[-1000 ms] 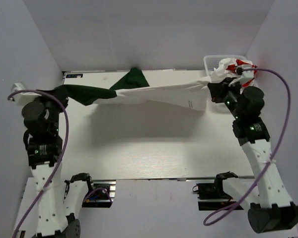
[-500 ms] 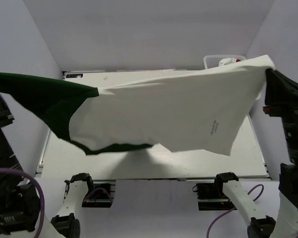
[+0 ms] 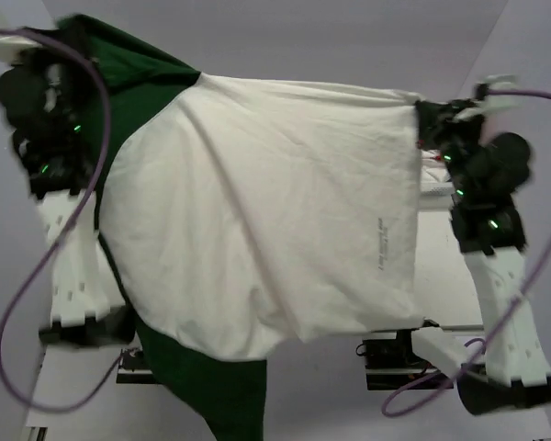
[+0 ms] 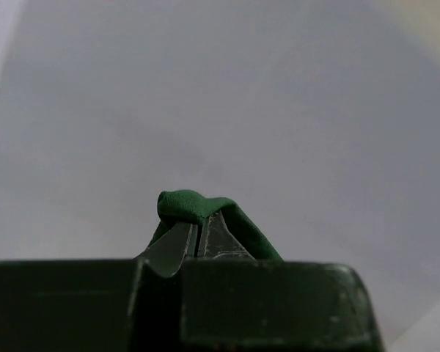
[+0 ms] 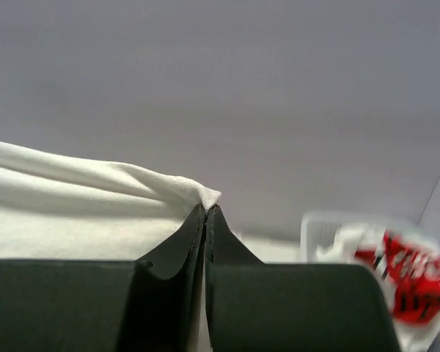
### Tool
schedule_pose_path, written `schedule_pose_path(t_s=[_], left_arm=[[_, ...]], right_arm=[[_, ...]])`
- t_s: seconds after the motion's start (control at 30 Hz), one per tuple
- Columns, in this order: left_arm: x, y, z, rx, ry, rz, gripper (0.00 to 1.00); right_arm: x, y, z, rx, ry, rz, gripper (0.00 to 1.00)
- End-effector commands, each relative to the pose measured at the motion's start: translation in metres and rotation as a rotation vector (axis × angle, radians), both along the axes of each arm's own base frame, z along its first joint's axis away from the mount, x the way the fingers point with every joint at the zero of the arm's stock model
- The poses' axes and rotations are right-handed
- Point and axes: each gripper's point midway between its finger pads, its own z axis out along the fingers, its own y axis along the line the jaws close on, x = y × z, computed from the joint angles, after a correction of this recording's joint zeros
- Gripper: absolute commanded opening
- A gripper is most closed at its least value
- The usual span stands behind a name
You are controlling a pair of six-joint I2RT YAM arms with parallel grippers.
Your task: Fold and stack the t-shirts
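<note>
The off-white t-shirt [image 3: 275, 202] hangs spread between both raised arms. The left gripper [image 4: 198, 233] is clenched on its green sleeve [image 4: 194, 205], the right gripper [image 5: 206, 214] on its white edge.

Top view: held-up off-white tee [image 3: 275, 202] blocks nearly all of the table [image 3: 438, 276]; only a strip by the right arm [image 3: 496, 276] shows. Its lower green sleeve [image 3: 220, 395] runs off the bottom edge. Small side print [image 3: 383, 243] is too small to read. Heavy blur on the right tool [image 3: 424, 124]. Right wrist: basket [image 5: 319, 227] and red-print tee [image 5: 403, 282] are out of focus and cut at the right edge.
</note>
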Motion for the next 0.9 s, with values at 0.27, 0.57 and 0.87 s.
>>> schedule_pose_path(t_s=[0.27, 0.57, 0.87], left_arm=[[0.305, 0.000, -0.415, 0.161, 0.794, -0.254, 0.86], [0.334, -0.010, -0.517, 0.120, 1.035, -0.325, 1.00], [0.242, -0.065, -0.523, 0.088, 1.205, -0.347, 1.00]], right_arm=[[0.196, 0.014, -0.302, -0.071, 0.598, -0.082, 0.06], [0.231, 0.051, -0.369, -0.119, 0.821, 0.069, 0.90], [0.136, 0.106, -0.413, -0.025, 1.007, 0.260, 0.90]])
